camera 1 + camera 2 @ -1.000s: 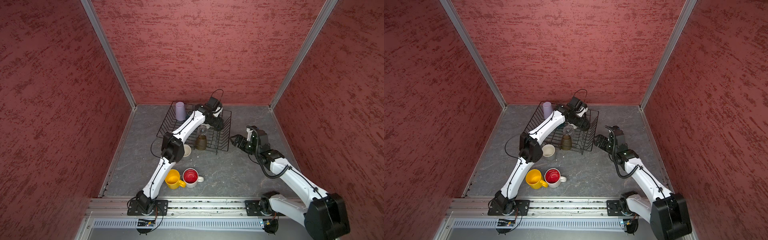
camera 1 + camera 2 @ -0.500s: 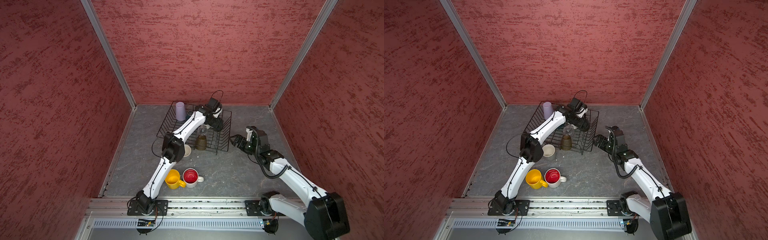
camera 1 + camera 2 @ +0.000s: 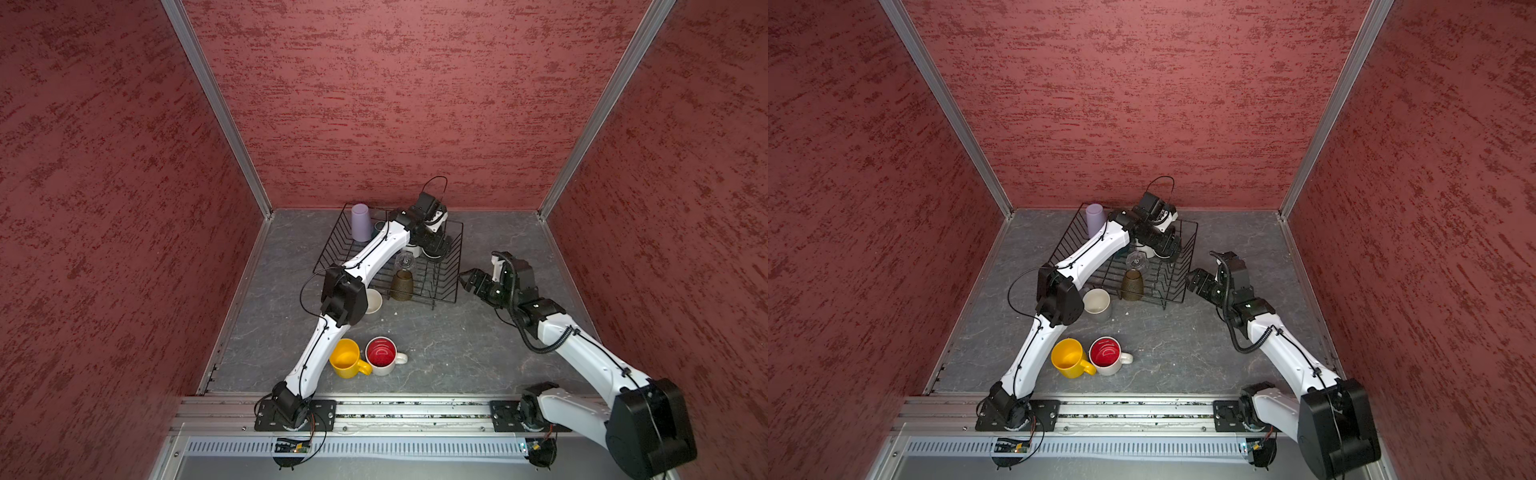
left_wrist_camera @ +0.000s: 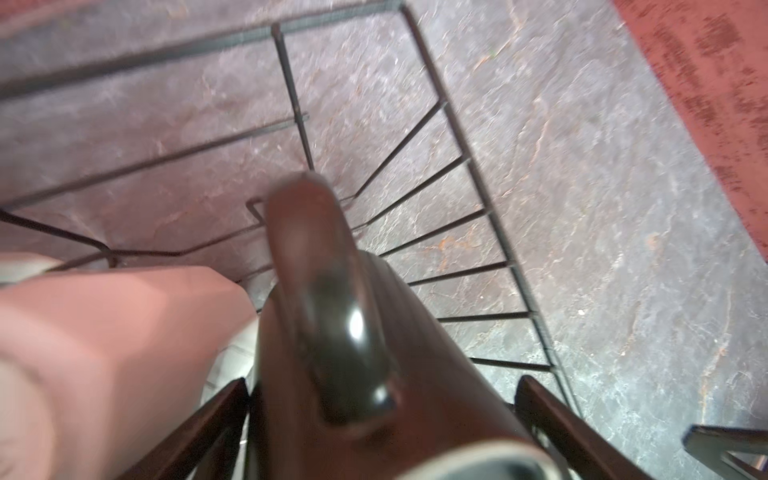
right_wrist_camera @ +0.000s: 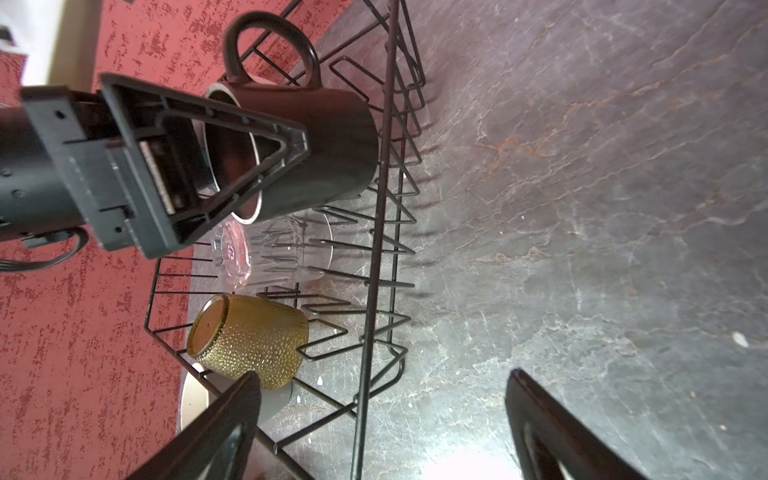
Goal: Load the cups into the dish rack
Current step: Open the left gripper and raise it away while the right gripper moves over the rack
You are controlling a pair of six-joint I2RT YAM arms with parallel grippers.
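Left claw [image 4: 382,386] down inside rack [image 5: 374,232], fingers astride black mug [image 5: 340,137], mug mouth toward the palm. Clamped or let go: cannot tell. Clear glass [image 5: 274,253] just beside that claw, amber glass [image 5: 253,336] next along, both base-up in rack. Lavender cup [image 3: 360,222] across rack from it. Right claw [image 3: 468,279] spread wide, empty, just outside rack wall. Yellow mug [image 3: 347,358] and red-lined mug [image 3: 381,355] on table, well apart from both claws.

I work in a lab test booth: red textured panels [image 3: 374,104] in aluminium framing [image 3: 217,108] enclose a slate-patterned tabletop [image 3: 436,340], with a metal rail [image 3: 415,409] along its front.
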